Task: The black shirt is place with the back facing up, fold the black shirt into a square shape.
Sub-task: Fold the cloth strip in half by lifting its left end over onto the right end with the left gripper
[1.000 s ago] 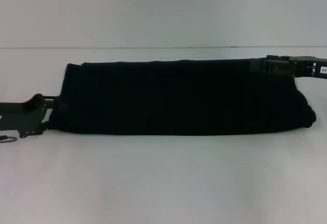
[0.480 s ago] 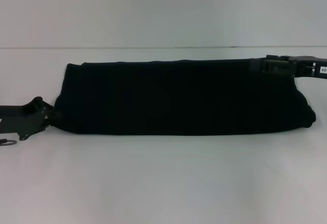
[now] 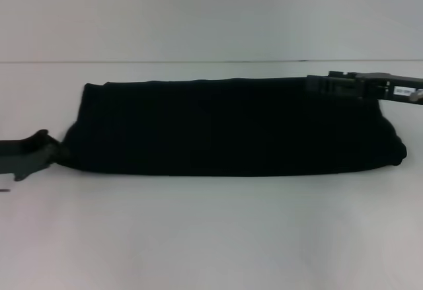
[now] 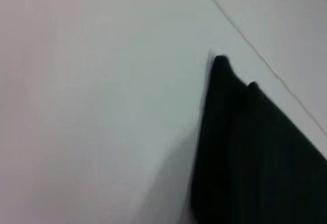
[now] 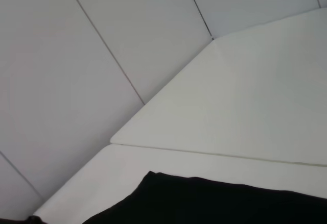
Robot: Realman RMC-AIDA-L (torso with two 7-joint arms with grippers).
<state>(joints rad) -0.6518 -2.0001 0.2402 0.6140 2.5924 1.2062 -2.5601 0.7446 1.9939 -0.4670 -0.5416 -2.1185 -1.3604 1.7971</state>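
Black shirt [image 3: 231, 128] of soft plain cloth, folded into a long, low band, stretches nearly the full width of a white table [image 3: 211, 237], its long edges running side to side and no print showing on the upturned surface. Nearest the robot lies bare tabletop; beyond it the band's front edge sits flat, with a rounded bulge of cloth at its right end. At the shirt's left end, the dark metal left gripper [image 3: 56, 150] reaches in low from the table's left side, its tip touching the near-left corner of the cloth; its fingers are nearly closed. Farther back, at the far-right corner, the black right gripper [image 3: 314, 84] lies level along the shirt's rear edge, its tip over the cloth; its finger state cannot be told. The left wrist view shows a pointed corner of black fabric [image 4: 245, 147] on the white surface. Behind the table stands a pale panelled wall [image 3: 211, 12].
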